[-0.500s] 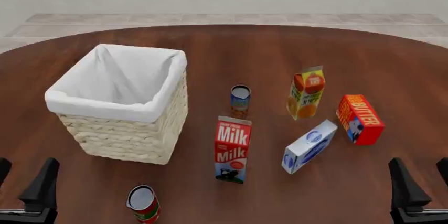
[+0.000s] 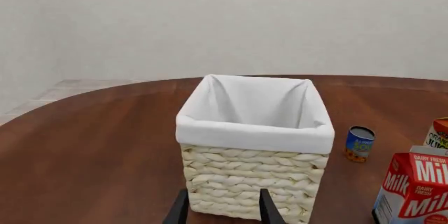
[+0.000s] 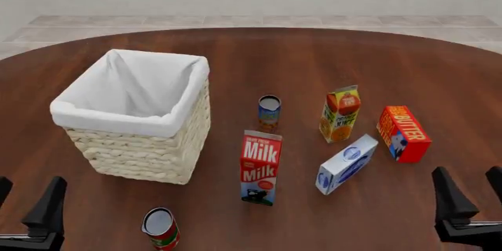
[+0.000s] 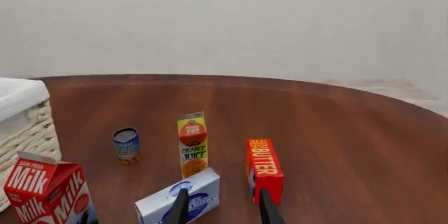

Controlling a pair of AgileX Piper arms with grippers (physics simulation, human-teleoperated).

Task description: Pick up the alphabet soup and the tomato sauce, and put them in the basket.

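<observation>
Round dark-brown wooden table (image 3: 259, 51) carries everything. Big square cream wicker basket w/ white cloth liner over rim (image 3: 137, 119) sits toward the table's left edge, upright, nothing visible inside. Small can w/ dark blue upper label, orange lower part, silver-white top – the alphabet soup (image 3: 269, 112) – stands upright near table centre, apart from the basket, on its right. Small red-and-green can w/ pale top – the tomato sauce (image 3: 161, 228) – stands at the near edge, in front of the basket, well apart from the alphabet soup.

Red-and-white milk carton (image 3: 260, 167) stands upright nearer the near edge than the alphabet soup, close to the basket's near right corner. Orange juice carton (image 3: 340, 114) is upright to the alphabet soup's right. Red butter box (image 3: 402, 133) is toward the right edge; a white-and-blue box (image 3: 346, 163) lies flat just nearer than the juice carton, beside the butter.

Left gripper (image 3: 27, 207) is at the near left edge, fingers spread, holding nothing; in the left wrist view its tips (image 2: 222, 208) frame the basket's wicker wall. Right gripper (image 3: 473, 198) is at the near right edge, also spread and holding nothing, above the table nr the white-and-blue box.
</observation>
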